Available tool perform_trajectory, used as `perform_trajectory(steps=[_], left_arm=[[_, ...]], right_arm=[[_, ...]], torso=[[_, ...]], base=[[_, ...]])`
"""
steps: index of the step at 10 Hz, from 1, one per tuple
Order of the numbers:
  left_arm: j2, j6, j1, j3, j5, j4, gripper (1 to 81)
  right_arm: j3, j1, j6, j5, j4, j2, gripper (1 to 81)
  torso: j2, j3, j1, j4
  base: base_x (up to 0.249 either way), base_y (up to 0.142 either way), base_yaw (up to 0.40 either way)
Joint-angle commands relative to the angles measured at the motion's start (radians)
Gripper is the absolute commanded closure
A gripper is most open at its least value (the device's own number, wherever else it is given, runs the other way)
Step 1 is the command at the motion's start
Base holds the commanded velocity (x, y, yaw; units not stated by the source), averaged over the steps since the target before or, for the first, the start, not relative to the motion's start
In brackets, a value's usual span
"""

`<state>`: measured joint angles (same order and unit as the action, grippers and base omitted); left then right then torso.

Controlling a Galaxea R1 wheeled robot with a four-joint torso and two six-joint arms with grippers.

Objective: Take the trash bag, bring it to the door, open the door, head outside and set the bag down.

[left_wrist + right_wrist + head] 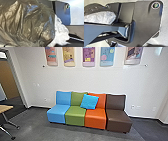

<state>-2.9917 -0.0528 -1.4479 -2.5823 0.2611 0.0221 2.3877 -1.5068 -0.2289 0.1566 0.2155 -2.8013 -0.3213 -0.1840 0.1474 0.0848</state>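
Pale flat wall (107, 79): behind the seats, with 5 colourful hanging panels (88, 55) high on it.
Open doorway with a grey frame (18, 79): on the robot's left; whether it is the one for going outside, I cannot tell.
Row of 4 padded seats, blue, green, orange and brown (75, 114): along the wall, with a square bright blue cushion (89, 101) leaning on the green and orange backs.
Shiny dark plastic trash bag (28, 25): close by the robot's own dark base plate (145, 16), large in the left wrist view; it looks to be in the carrying stage, though what bears it is hidden.
Bag, weight: probably light for its bulk, since it puffs and creases loosely; the contents are hidden.
Bag, feel: soft and limp, slick on the outside, likely to swing and apt to tear if it snags on the base or a door frame.
Cloudy white crumpled plastic (61, 32): against the bag's side, thin-looking, a poor place to pull.
Best hold: the gathered neck, several folds bunched together, not 1 slippery layer of the side.
Left gripper and right gripper: open or closed, I cannot tell for either.
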Motion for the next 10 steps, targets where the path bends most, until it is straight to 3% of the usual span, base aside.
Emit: perform_trajectory(steps=[1, 3, 7, 10], left_arm=[[0.000, 0.007, 0.048, 0.005, 0.069, -0.002, 81.1], [-0.001, 0.017, 0.042, -0.019, 0.040, 0.002, 81.1], [-0.014, 0.024, 0.010, -0.091, -0.013, 0.050, 81.1], [-0.014, 0.024, 0.008, -0.094, -0.014, 0.052, 81.1]], right_arm=[[0.007, 0.038, -0.006, 0.072, 0.001, 0.003, 1.0], [0.051, 0.033, -0.004, 0.072, 0.002, -0.032, 1.0], [0.217, 0.023, -0.004, 0.070, 0.007, -0.123, 1.0], [0.232, 0.015, -0.003, 0.055, 0.011, -0.123, 1.0]], torso=[[0.000, 0.000, 0.000, 0.000], [0.000, 0.011, 0.000, 0.000], [0.000, 0.010, -0.001, 0.000], [0.000, 0.010, -0.001, 0.000]], base=[[0.000, 0.000, 0.000], [0.000, 0.000, 0.000], [0.000, 0.000, 0.000], [0.000, 0.000, 0.000]])
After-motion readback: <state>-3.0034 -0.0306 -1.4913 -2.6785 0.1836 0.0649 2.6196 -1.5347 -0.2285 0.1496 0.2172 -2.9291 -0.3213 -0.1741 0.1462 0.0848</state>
